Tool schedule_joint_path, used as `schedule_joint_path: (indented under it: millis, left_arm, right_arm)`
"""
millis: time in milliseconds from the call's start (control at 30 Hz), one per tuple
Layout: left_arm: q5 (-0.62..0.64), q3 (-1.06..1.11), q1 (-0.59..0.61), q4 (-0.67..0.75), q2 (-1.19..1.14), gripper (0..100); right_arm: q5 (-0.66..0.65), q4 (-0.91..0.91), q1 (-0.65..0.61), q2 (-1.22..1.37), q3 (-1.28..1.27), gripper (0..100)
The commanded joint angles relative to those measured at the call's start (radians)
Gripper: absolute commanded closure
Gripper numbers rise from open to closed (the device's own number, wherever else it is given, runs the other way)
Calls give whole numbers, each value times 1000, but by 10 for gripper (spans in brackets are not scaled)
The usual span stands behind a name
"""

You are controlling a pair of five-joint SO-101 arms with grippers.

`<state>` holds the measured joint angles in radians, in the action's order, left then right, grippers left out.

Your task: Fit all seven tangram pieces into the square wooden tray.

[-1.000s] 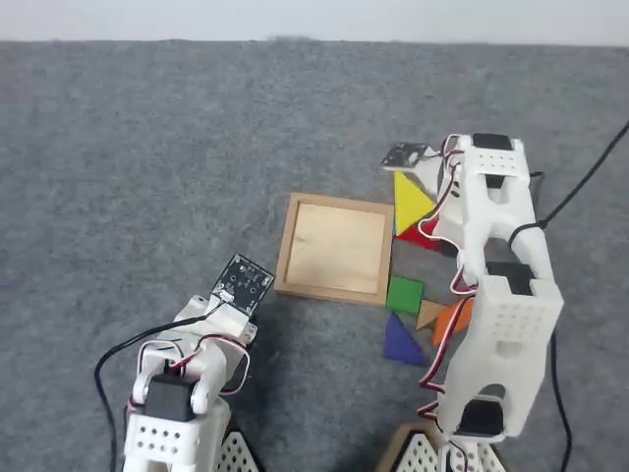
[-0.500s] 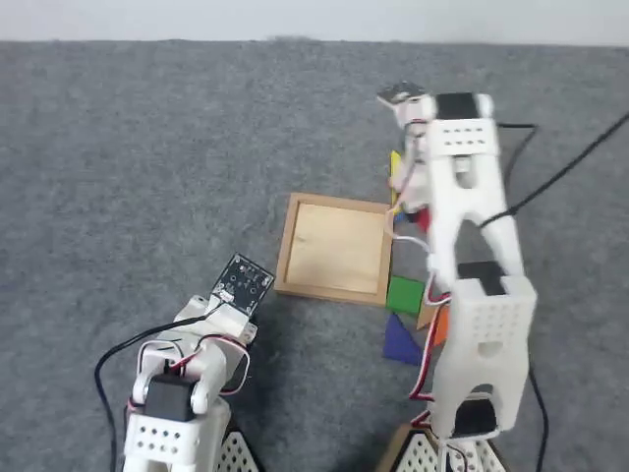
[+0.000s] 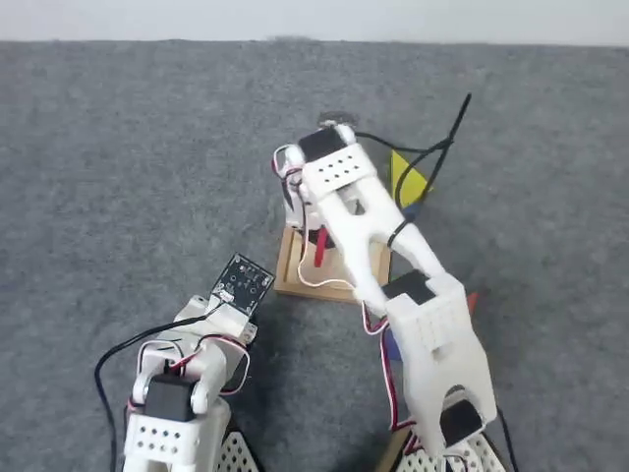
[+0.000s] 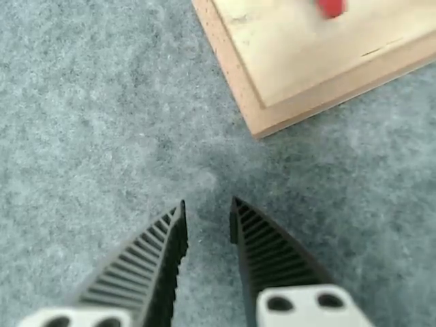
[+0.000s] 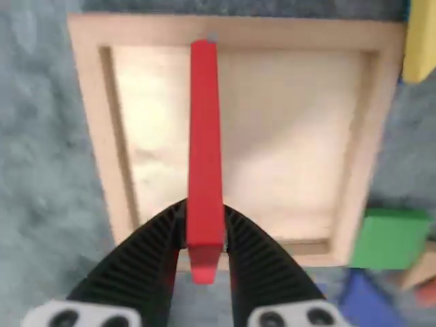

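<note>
The square wooden tray [image 3: 285,267] lies mid-table with no pieces lying in it. My right gripper [image 5: 204,212] is shut on the red piece [image 5: 204,129], held on edge over the tray [image 5: 88,136]; from above the red piece [image 3: 318,253] hangs under that gripper [image 3: 315,234] over the tray's left half. The yellow triangle [image 3: 407,183] lies beyond the tray's far right corner. Green square [image 5: 392,238] and blue triangle [image 5: 368,300] lie beside the tray's right edge. My left gripper [image 4: 208,204] is slightly open over bare carpet, short of the tray's near corner [image 4: 272,116].
Grey carpet covers the table, with wide free room to the left and behind the tray. My right arm [image 3: 393,265] crosses over the tray's right side and hides most loose pieces; a blue tip [image 3: 387,339] and an orange tip [image 3: 473,295] peek out.
My right arm lifted the red piece from the spot right of the tray and swung left, so it now hangs over the tray. The left arm has not moved.
</note>
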<state>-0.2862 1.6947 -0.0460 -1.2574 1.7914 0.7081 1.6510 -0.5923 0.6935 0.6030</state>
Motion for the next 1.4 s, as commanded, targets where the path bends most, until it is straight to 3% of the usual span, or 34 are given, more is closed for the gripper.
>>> schedule_joint_path:
  millis: [0,200,400,500,700,933,1100,1267,1367]
  left_arm:
    - [-9,-12,6,2,11,902]
    - [-9,-12,6,2,11,902]
    - [-9,-12,6,2,11,902]
    - [-9,-12,6,2,11,902]
    - [-9,-12,6,2,11,902]
    - [-9,-12,6,2,11,902]
    - [-9,-12,6,2,11,902]
    - [-9,-12,6,2,11,902]
    - [-9,-12,6,2,11,902]
  right_arm:
    - [112,-38,-68,-22,64,989]
    - [112,-113,-137,-21,60,967]
    - [112,-111,-139,-16,60,710]
    - [112,-110,-134,-4,60,669]
    - [25,-5,1,-54,121,694]
    - [-63,47,131,-93,143,858]
    - [-282,51,165,-96,143,950]
    - [-410,19,170,-7,84,990]
    - [-413,13,133,91,87,991]
